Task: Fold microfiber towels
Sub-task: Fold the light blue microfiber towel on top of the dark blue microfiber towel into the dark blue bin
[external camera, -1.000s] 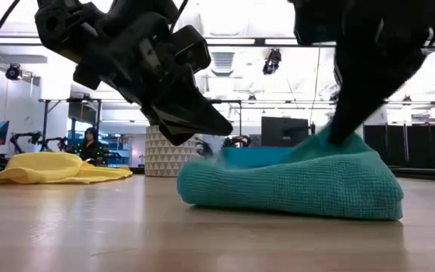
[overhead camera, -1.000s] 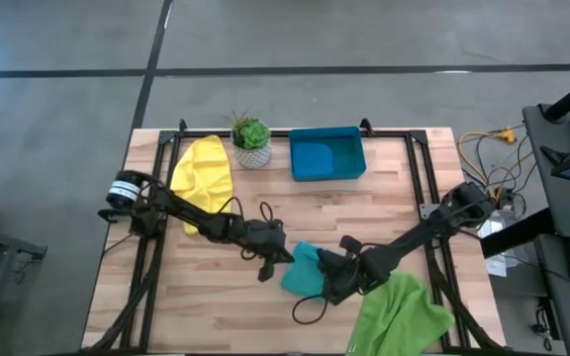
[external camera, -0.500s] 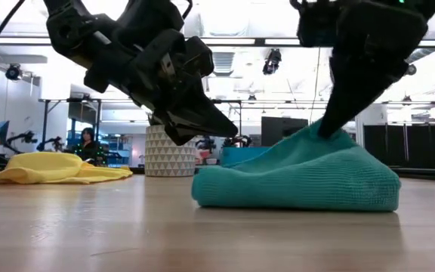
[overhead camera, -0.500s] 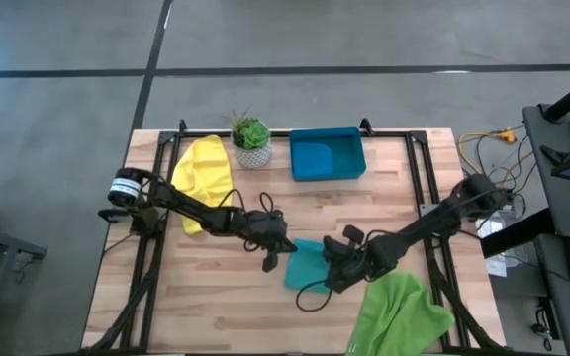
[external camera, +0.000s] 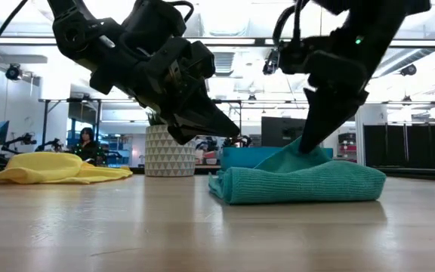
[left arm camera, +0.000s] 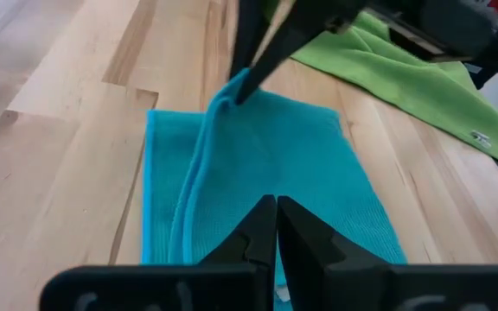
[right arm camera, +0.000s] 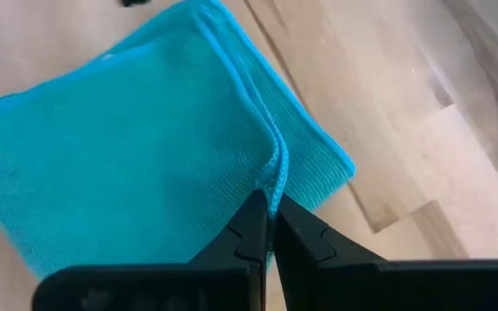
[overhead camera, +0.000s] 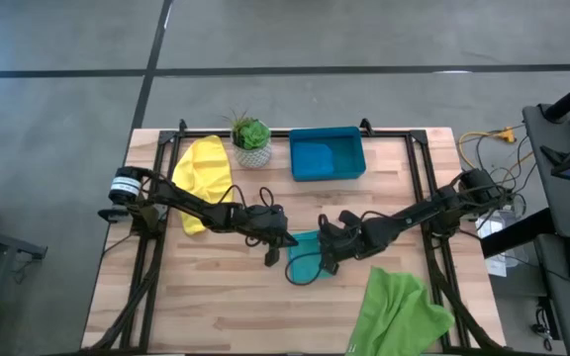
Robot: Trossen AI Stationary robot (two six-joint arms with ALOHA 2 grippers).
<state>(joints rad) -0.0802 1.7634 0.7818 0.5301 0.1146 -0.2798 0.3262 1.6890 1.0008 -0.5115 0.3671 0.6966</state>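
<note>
The teal towel (overhead camera: 305, 261) lies folded in several layers on the table's middle; it also shows in the low view (external camera: 297, 185). My right gripper (overhead camera: 325, 251) is shut on its upper edge, seen in the right wrist view (right arm camera: 271, 220). My left gripper (overhead camera: 281, 243) is shut and empty; in the low view (external camera: 231, 130) it hangs just above the towel's left end, and in the left wrist view (left arm camera: 276, 212) it sits over the towel. The yellow towel (overhead camera: 203, 172) lies crumpled at the far left, the light green towel (overhead camera: 396, 311) at the near right. No blue towel shows. My right gripper pinches the teal towel's layered edge (right arm camera: 275, 169) between its two fingers. The fingers come from above, slanting down from the table's right. The held edge stands up as a small peak (external camera: 302, 148); the rest of the towel lies flat on the table.
A teal-blue plastic tray (overhead camera: 327, 154) and a small potted plant (overhead camera: 251, 139) stand at the far edge. Dark frame rails (overhead camera: 422, 178) run along the table's sides. Bare wood lies at the near left (overhead camera: 206, 307).
My right gripper has moved toward the table's far side with the towel's upper edge still pinched and has come lower. The teal towel has slid toward the table's far side. My left gripper has shifted a little toward the table's far side.
</note>
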